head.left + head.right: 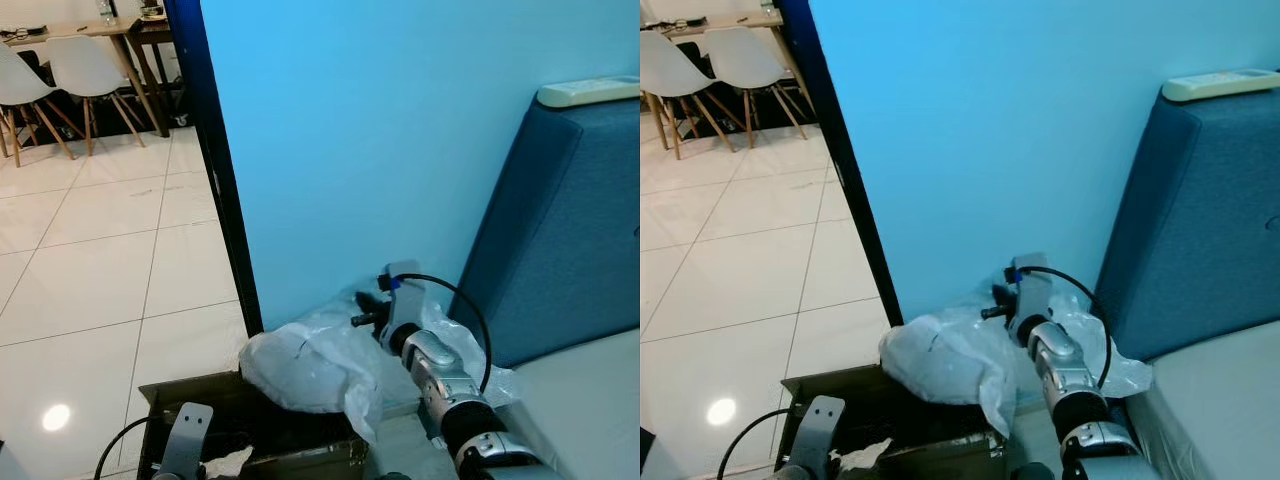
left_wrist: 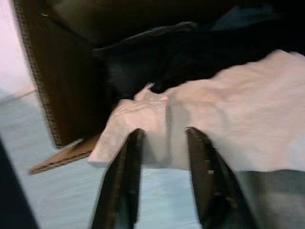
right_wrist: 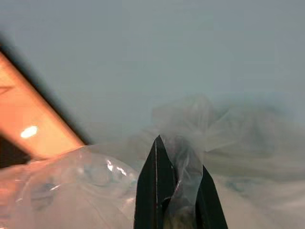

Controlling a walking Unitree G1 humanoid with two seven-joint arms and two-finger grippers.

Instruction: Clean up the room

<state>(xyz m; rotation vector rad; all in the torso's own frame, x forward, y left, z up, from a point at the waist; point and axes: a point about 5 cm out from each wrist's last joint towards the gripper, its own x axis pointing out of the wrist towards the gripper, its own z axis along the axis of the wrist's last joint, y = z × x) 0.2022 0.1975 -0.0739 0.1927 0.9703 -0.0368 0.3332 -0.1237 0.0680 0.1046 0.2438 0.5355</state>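
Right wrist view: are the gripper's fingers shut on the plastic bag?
Yes, the right gripper has its two black fingers pinched together on a fold of the clear plastic bag.

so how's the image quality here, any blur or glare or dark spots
Left eye view: mostly sharp, with a lamp's glare spot on the floor tiles. Left wrist view: soft and motion-blurred, the box interior dark behind the pale cloth. Right wrist view: out of focus, highlights glinting on the plastic bag pinched by the right end effector.
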